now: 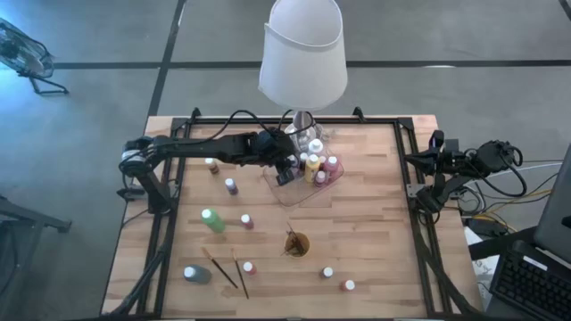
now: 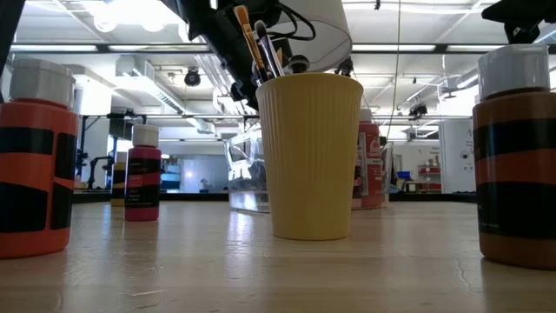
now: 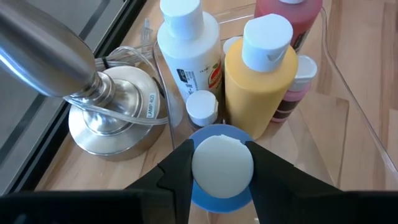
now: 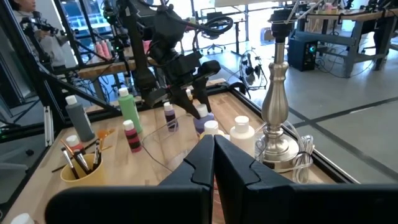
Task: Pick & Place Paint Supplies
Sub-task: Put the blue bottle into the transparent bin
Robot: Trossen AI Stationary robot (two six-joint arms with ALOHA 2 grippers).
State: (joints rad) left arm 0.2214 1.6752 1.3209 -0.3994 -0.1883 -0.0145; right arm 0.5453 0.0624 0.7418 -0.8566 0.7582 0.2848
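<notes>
My left gripper (image 1: 287,171) reaches over the clear tray (image 1: 299,198) near the lamp and is shut on a blue paint bottle (image 3: 219,194) with a white cap. Yellow (image 3: 260,81), white (image 3: 188,53) and pink (image 3: 297,93) bottles stand upright in the tray beside it. Other bottles stand scattered on the table, among them a green one (image 1: 212,220) and a grey one (image 1: 196,275). Two brushes (image 1: 230,270) lie flat near the front. More brushes (image 2: 252,39) stick up out of the yellow cup (image 1: 297,242). My right gripper (image 4: 214,146) waits shut at the table's right edge. My left gripper pinches the blue bottle's white cap (image 3: 222,163) between its two fingers (image 3: 179,171), coming from above and slanting down. The bottle hangs upright below the fingers, over the tray. The bottle's own body hides its base, so I cannot tell whether it touches the tray floor.
The lamp's metal base (image 3: 115,121) and cord stand just outside the tray's far wall, and its white shade (image 1: 303,53) overhangs the tray. Orange bottles (image 2: 30,156) (image 2: 512,156) stand near the front edge. A black frame (image 1: 406,192) runs along the table's sides.
</notes>
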